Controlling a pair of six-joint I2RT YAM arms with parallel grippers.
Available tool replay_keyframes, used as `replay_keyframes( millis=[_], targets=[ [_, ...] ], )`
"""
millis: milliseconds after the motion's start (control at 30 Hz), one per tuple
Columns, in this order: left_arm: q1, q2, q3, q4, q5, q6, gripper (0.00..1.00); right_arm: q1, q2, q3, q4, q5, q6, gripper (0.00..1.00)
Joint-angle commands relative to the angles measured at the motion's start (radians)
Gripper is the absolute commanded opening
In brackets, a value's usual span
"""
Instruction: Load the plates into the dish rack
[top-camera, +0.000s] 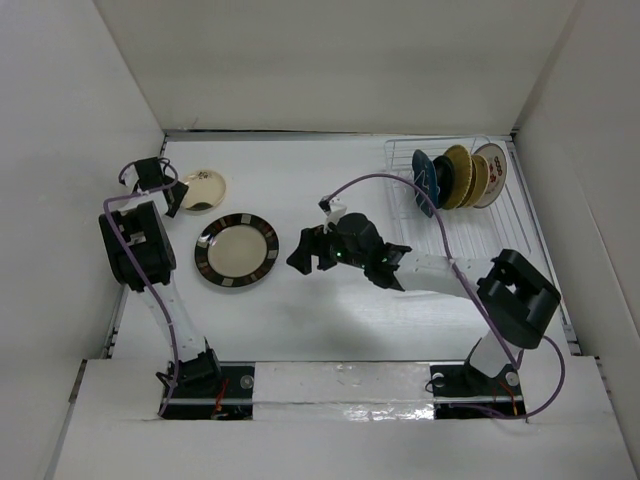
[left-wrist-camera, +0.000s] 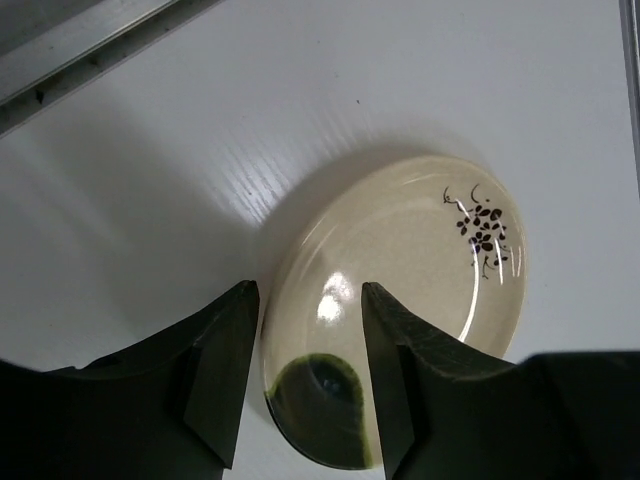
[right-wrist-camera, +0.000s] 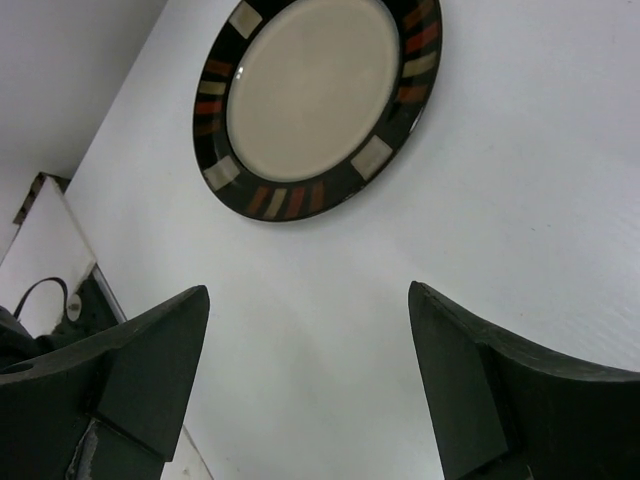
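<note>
Cream floral plate (left-wrist-camera: 400, 240) rim sat between the left end effector's (left-wrist-camera: 308, 300) parted fingers.
It lay flat on the worktop (top-camera: 330, 190), upper left of the top view; the right end effector (right-wrist-camera: 310, 340), spread wide and empty, hung right of the dark-rimmed plate (right-wrist-camera: 317, 100).

High overhead view; wrist views close above plates (top-camera: 237, 250)

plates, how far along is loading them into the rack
Done: at least three plates stand in the dish rack. In hand: nothing gripped; the left hand is open over the floral plate's rim, the right hand open short of the dark-rimmed plate. Left: those two, flat on the table.
</note>
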Motion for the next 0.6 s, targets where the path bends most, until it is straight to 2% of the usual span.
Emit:
replay_keyframes(
  millis=[0, 67, 100, 133, 167, 267, 433, 467, 533, 567],
  targets=[
    [0.001, 0.014, 0.051, -0.010, 0.035, -0.010, 0.43, -0.010, -0.054, -0.020, 0.009, 0.025, -0.035, 0.85],
    [0.001, 0.033, 0.047, 0.018, 0.055, -0.019, 0.39, -0.010, -0.058, -0.030, 0.014, 0.027, -0.035, 0.84],
    [0.011, 0.030, 0.013, 0.051, 0.091, -0.033, 0.17, -0.021, -0.061, -0.034, 0.016, 0.030, -0.035, 0.83],
    [0.011, 0.024, -0.016, 0.099, 0.118, -0.041, 0.02, -0.021, -0.067, -0.039, 0.017, 0.034, -0.037, 0.83],
    [0.011, 0.002, -0.045, 0.192, 0.142, -0.053, 0.00, -0.021, -0.069, -0.048, 0.019, 0.033, -0.038, 0.83],
    [0.031, -0.059, -0.128, 0.303, 0.187, -0.082, 0.00, -0.041, -0.072, -0.057, 0.008, 0.033, -0.047, 0.83],
    [0.031, -0.209, -0.157, 0.342, 0.208, -0.024, 0.00, -0.068, -0.107, -0.076, 0.020, 0.024, -0.059, 0.81],
    [0.031, -0.273, -0.165, 0.363, 0.216, -0.019, 0.00, -0.068, -0.124, -0.082, 0.029, 0.022, -0.063, 0.78],
    [0.031, -0.335, -0.191, 0.385, 0.241, -0.022, 0.00, -0.068, -0.141, -0.092, 0.037, 0.019, -0.067, 0.66],
    [0.031, -0.399, -0.205, 0.407, 0.251, -0.036, 0.00, -0.068, -0.150, -0.096, 0.043, 0.016, -0.070, 0.54]
  ],
)
